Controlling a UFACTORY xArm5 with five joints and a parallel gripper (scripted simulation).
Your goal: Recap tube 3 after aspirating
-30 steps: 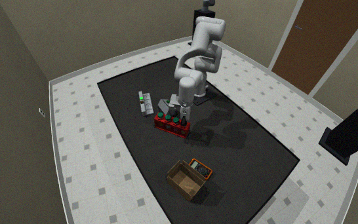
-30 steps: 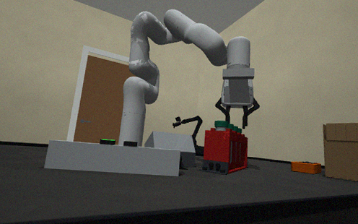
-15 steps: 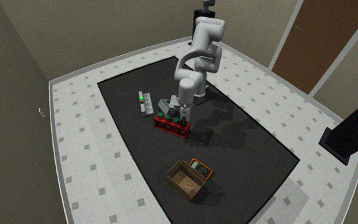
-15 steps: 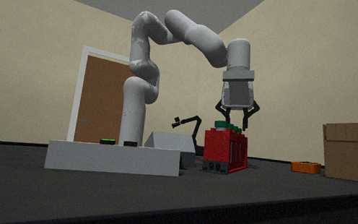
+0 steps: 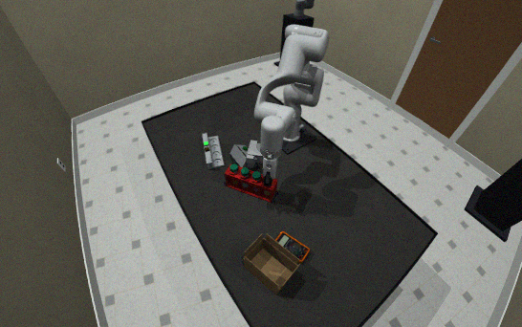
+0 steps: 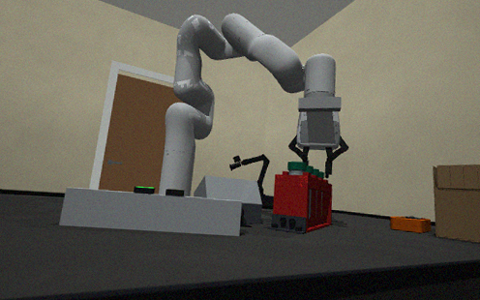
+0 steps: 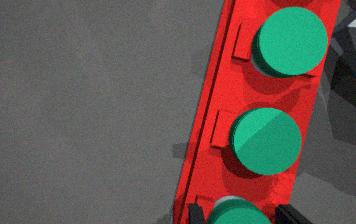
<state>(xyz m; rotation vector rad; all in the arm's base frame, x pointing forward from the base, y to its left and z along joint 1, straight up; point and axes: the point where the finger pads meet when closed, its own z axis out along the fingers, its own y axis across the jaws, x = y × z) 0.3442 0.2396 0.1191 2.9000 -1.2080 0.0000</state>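
Note:
The red decapping station (image 5: 250, 182) stands on the dark mat with green caps on its tubes. My gripper (image 5: 268, 180) hangs straight down over the tube at the rack's right end in the top view. In the wrist view my two dark fingers stand on either side of that tube's green cap (image 7: 237, 214), open and not closed on it. Three more caps (image 7: 266, 141) (image 7: 292, 40) lie further along the rack. In the exterior view the fingertips (image 6: 317, 165) reach down to cap height. The cap tray (image 5: 212, 150) shows a lit green lamp (image 5: 206, 141).
The grey key housing (image 5: 244, 154) sits just behind the rack, beside the arm's base. An open cardboard box (image 5: 271, 262) and an orange meter (image 5: 293, 245) lie on the near part of the mat. A black stand (image 5: 494, 203) is at the right.

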